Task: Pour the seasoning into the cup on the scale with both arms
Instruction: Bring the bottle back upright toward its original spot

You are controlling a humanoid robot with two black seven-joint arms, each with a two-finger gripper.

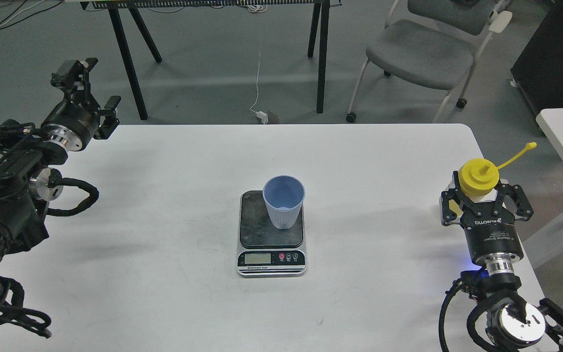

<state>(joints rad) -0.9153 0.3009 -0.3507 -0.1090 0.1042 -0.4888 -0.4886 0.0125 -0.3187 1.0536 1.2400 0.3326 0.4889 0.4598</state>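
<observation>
The white table (164,274) fills most of my view, and I take the scale (271,233) near its middle as my landmark. Beyond the table's far edge from the scale stand the black legs of a trestle (126,58) and a grey chair (421,54). My left arm (12,195) comes in well to the left of the scale, its gripper (86,93) raised over the table's far left corner, fingers spread apart and grasping nothing. My right gripper (486,204) sits well to the right of the scale, near the table's right edge, its fingers clenched around the seasoning (478,178). That yellow bottle stands upright in my grip, nozzle up, its thin cap strap sticking out up and away from the scale. The cup (284,201) stands upright on the scale's dark plate, toward the plate's far right part, its mouth open to me. The silver display strip faces me.
</observation>
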